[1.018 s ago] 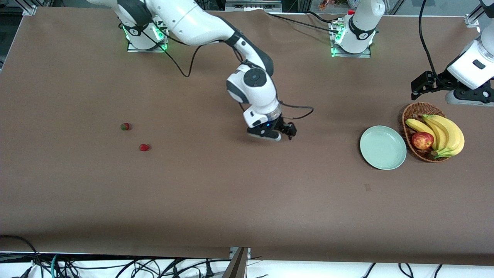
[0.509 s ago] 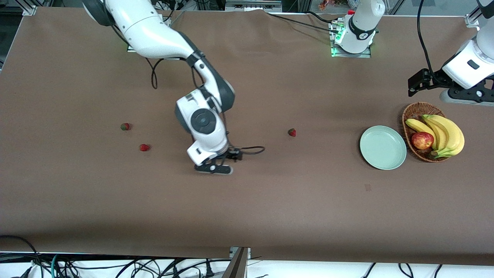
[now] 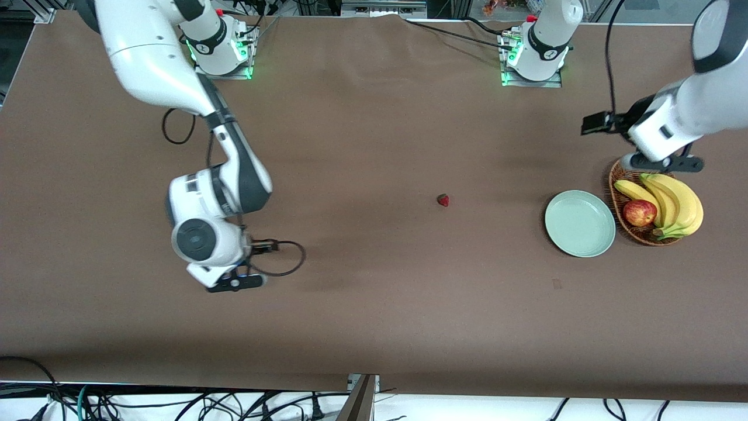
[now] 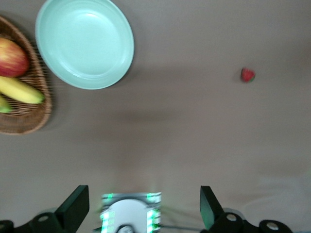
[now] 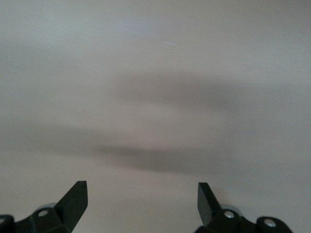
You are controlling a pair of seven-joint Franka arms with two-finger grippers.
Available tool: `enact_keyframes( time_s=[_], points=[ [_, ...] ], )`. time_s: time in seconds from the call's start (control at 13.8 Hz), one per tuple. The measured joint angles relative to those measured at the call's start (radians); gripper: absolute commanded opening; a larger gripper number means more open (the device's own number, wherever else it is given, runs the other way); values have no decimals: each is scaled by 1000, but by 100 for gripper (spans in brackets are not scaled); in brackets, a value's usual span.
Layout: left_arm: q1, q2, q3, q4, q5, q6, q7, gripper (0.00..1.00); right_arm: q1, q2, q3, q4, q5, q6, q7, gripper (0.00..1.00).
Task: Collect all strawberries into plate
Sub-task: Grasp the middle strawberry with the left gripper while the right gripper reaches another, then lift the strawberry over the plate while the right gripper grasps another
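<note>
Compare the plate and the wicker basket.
The plate is pale mint green and smooth; the basket is brown woven wicker. The plate lies empty; the basket holds bananas and an apple. Both sit side by side at the left arm's end of the table.

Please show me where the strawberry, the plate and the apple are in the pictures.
strawberry [image 3: 443,200], front view, middle of the red berry.
plate [image 3: 579,223], front view, middle of its bare surface.
apple [image 3: 639,213], front view, middle of its red skin.

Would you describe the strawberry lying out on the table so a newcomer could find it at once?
Start at the mint-green plate beside the wicker basket toward the left arm's end. Move toward the right arm's end to a lone strawberry on bare brown table. It is tiny and red, far smaller than the basket's apple.
</note>
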Motion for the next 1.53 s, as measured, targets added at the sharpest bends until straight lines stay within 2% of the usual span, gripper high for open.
enact_keyframes(
  time_s=[0.22,0.44,0.65,0.87,1.16,1.24,1.31,1.38,1.53],
  points=[
    [-42,126,-77,-7,-12,185,-224,100,-89,-36,1,-86,0,11,-94,100],
    [-158,216,-117,-32,-9,338,-437,100,-90,-91,4,-229,0,116,-97,100],
    [-224,245,-117,-177,-7,618,-515,100,-88,-152,3,-399,0,234,-97,100],
    [-295,269,-117,-345,-7,897,-626,100,-89,-197,2,-507,0,280,-97,100],
    [-384,365,-116,-411,17,1142,-730,100,-89,-237,1,-626,0,384,-96,97],
    [-384,387,-114,-412,30,1162,-732,100,-89,-237,1,-635,0,392,-96,93],
    [-382,402,-111,-411,40,1175,-732,98,-89,-238,1,-638,0,396,-96,83],
    [-381,408,-107,-410,41,1183,-732,90,-89,-238,1,-639,0,396,-96,67],
    [-381,411,-103,-410,43,1207,-732,86,-89,-238,1,-643,0,397,-96,38]
  ],
)
